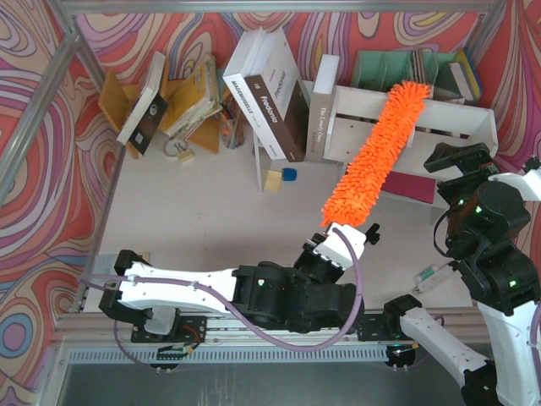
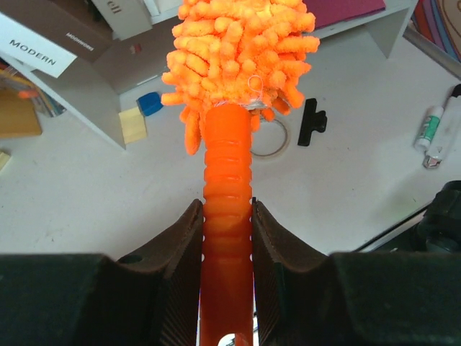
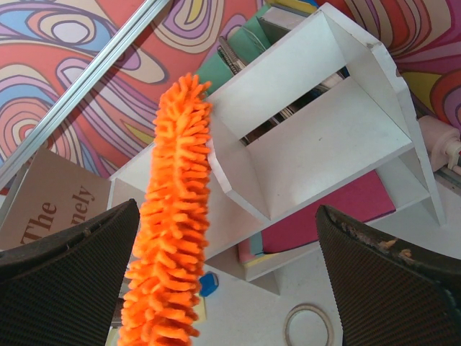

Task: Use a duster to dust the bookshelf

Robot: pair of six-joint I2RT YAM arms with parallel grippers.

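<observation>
The orange duster (image 1: 376, 152) slants up from my left gripper (image 1: 338, 241) to the white bookshelf (image 1: 461, 118). Its fluffy head crosses the shelf's front and its tip reaches the top edge. In the left wrist view my left gripper (image 2: 227, 209) is shut on the ribbed orange handle (image 2: 227, 173), with the shaggy head (image 2: 238, 50) above. My right gripper (image 1: 461, 161) hovers beside the shelf's right end, open and empty. In the right wrist view it (image 3: 227, 216) faces the duster head (image 3: 176, 216) and the shelf's open compartment (image 3: 324, 137).
A pink book (image 1: 412, 186) lies in the shelf's bottom. The mint-green organizer (image 1: 397, 68) stands behind it, and leaning books (image 1: 270, 93) stand at the back. A tape ring (image 2: 270, 140), black clip (image 2: 312, 121), blue piece (image 2: 150, 103), yellow block (image 2: 132, 124) and white tubes (image 2: 432, 126) lie on the table.
</observation>
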